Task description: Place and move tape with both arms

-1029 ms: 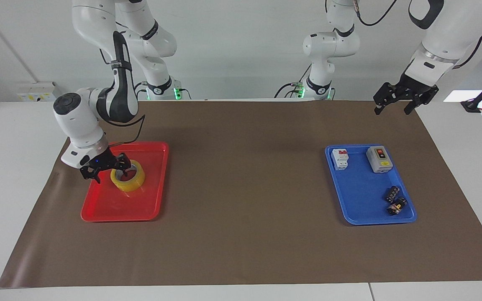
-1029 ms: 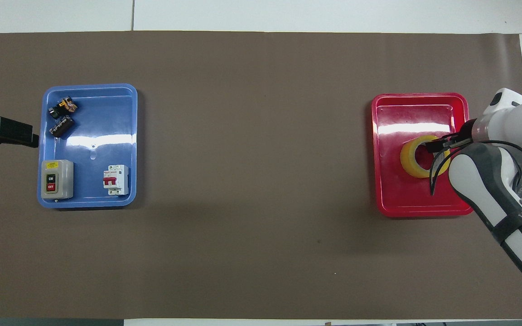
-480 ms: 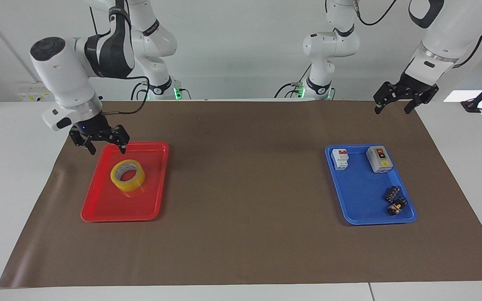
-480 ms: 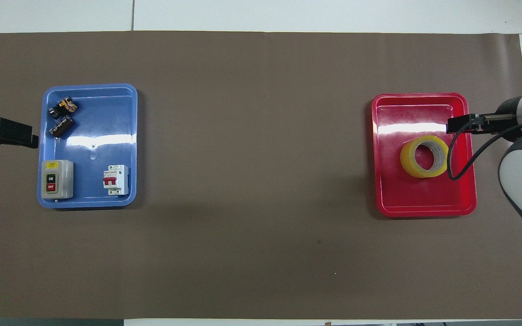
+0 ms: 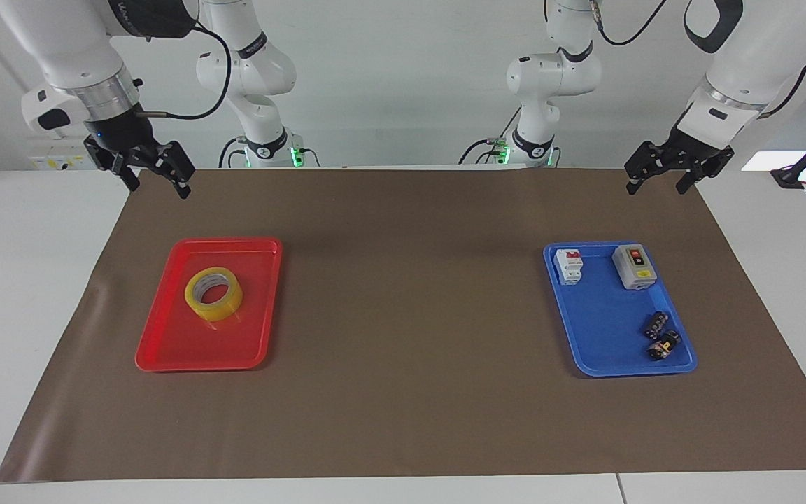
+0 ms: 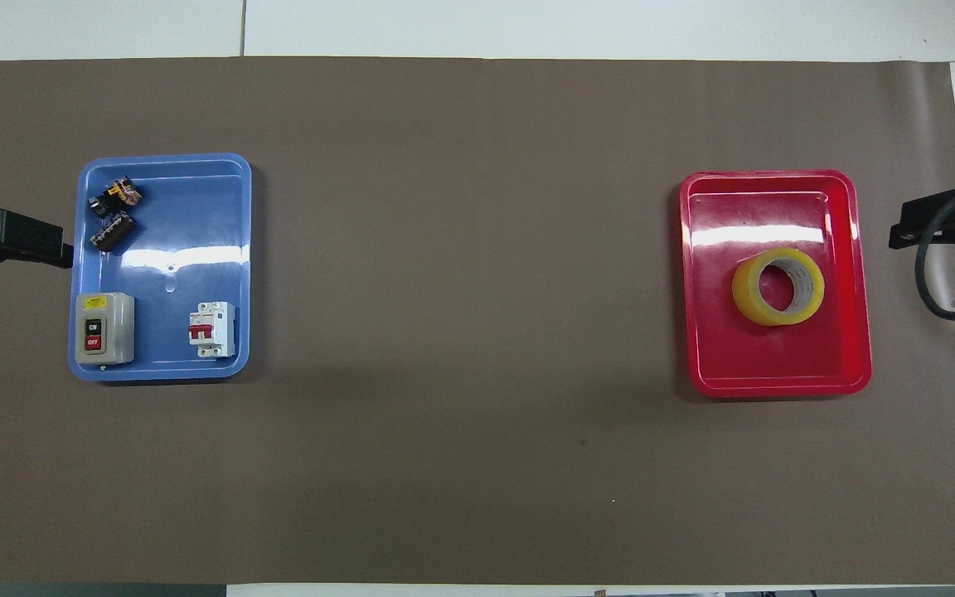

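Note:
The tape (image 5: 221,306) (image 6: 744,290), a yellow roll with a pale core, lies flat in the red tray (image 5: 165,350) (image 6: 776,365) at the right arm's end of the table. My right gripper (image 5: 157,187) (image 6: 908,228) hangs open and empty, high over the brown mat's edge, well clear of the tray and the tape. Above the mat's edge at the left arm's end, my left gripper (image 5: 655,187) (image 6: 55,249) waits open and empty, close to the blue tray (image 5: 606,329) (image 6: 171,224).
The blue tray holds a grey on/off switch box (image 5: 634,266) (image 6: 104,329), a white circuit breaker (image 5: 569,267) (image 6: 212,329) and small black connectors (image 5: 660,336) (image 6: 113,215). The lower parts of my two white arms (image 5: 263,84) (image 5: 543,84) stand at the robots' end of the table.
My right gripper, which was down at the tape with a finger in its core, has risen and moved out sideways, past the tray's outer edge. The tape stayed in the red tray. The left arm barely moved.

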